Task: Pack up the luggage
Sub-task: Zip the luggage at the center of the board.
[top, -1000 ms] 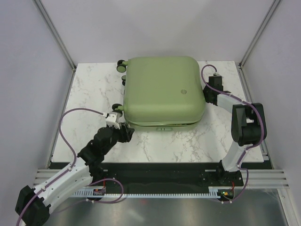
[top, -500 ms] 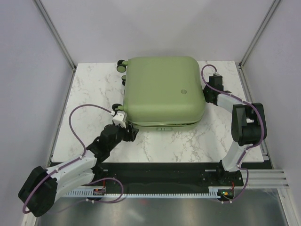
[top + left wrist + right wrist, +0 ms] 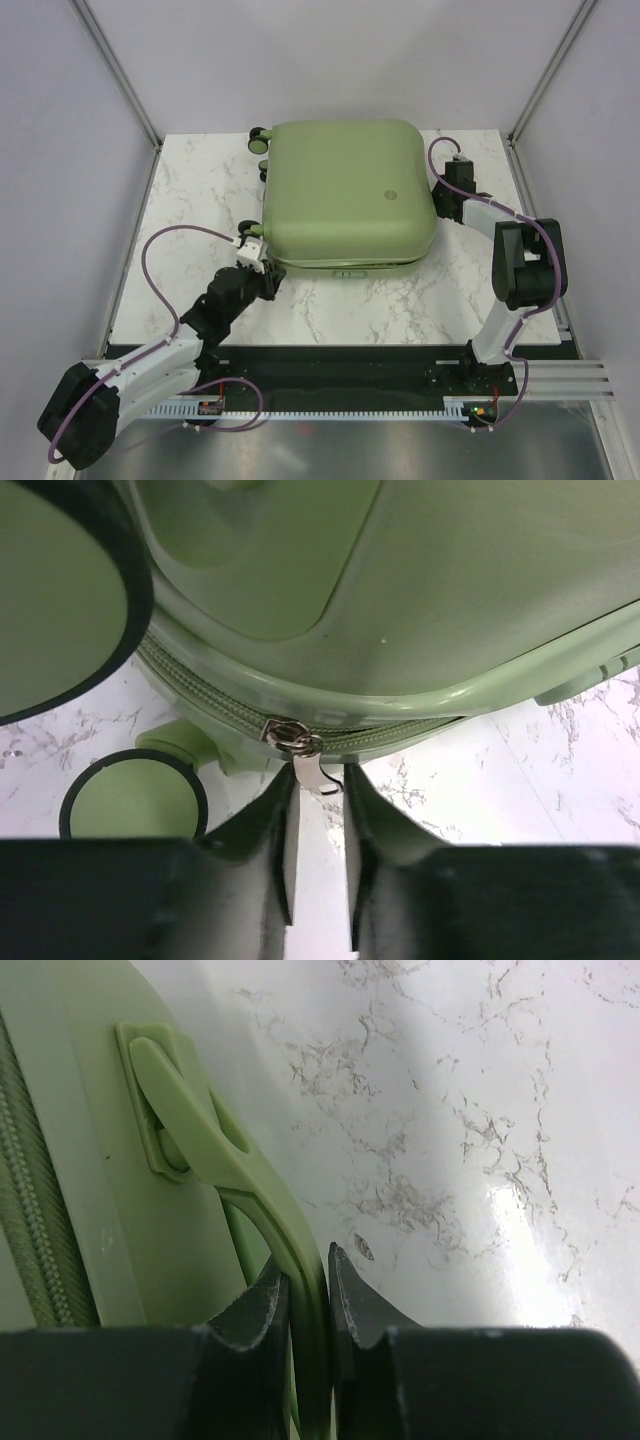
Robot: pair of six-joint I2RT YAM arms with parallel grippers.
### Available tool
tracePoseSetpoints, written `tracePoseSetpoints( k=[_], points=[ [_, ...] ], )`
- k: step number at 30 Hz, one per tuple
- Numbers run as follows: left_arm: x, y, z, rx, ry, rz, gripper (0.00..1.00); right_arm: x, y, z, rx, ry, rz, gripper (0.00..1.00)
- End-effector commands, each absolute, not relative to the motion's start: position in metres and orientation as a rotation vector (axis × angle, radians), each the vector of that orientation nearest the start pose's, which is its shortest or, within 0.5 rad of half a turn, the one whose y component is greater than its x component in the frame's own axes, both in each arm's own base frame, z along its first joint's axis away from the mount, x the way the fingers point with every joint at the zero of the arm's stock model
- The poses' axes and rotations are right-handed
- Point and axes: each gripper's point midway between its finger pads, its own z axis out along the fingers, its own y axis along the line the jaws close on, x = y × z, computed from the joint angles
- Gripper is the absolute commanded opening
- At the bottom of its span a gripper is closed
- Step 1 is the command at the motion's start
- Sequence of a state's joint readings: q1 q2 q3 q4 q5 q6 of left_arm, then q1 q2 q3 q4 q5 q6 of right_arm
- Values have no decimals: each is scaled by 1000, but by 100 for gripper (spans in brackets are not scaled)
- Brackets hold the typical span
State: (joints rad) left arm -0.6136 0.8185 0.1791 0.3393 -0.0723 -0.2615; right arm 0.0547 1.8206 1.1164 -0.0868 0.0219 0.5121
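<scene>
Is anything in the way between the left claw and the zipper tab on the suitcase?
Nothing visible. The zipper tab hangs right between the left gripper's fingertips, just below the suitcase's seam; the wheels sit off to one side.

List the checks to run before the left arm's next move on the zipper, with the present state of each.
1. Luggage shell closed and lying flat on the table: ok.
2. Zipper pull sits between the left jaws: ok, its tab hangs in the gap.
3. Left jaws clamped on the zipper pull: cannot tell, contact on the tab's sides is unclear.
4. Right jaws shut on the side handle to brace the case: ok, they press it from both sides.
5. Zipper track beside the slider already closed: cannot tell from this angle.
</scene>
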Motion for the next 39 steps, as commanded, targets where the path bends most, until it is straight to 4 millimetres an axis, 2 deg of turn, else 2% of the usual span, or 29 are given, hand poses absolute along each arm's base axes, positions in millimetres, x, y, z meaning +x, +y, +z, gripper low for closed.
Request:
tracePoseSetpoints(
  k=[1, 5, 14, 22, 24, 29, 36, 37, 38, 39],
  points=[
    [261, -174, 128, 304, 1745, -524, 19, 461, 33, 34, 664, 2324, 204, 0],
    [262, -178, 132, 339, 1731, -529, 3, 462, 33, 32, 662, 2326, 203, 0],
    [244, -207, 152, 483, 1719, -686, 2, 461, 33, 27, 678, 2332, 198, 0],
    [205, -222, 158, 587, 1796, -791, 2, 455, 28, 23, 744, 2310, 175, 0],
    [202, -224, 157, 598, 1811, -789, 2, 452, 27, 23, 757, 2303, 167, 0],
    [184, -244, 158, 688, 1813, -836, 2, 445, 22, 21, 783, 2292, 113, 0],
    [163, -280, 169, 787, 1792, -861, 2, 439, 29, 13, 794, 2302, 107, 0],
    [154, -287, 169, 807, 1792, -878, 2, 439, 31, 14, 794, 2302, 108, 0],
    [158, -289, 167, 781, 1808, -839, 2, 439, 31, 14, 796, 2298, 100, 0],
    [157, -294, 175, 769, 1800, -844, 2, 438, 32, 14, 795, 2297, 98, 0]
  ],
)
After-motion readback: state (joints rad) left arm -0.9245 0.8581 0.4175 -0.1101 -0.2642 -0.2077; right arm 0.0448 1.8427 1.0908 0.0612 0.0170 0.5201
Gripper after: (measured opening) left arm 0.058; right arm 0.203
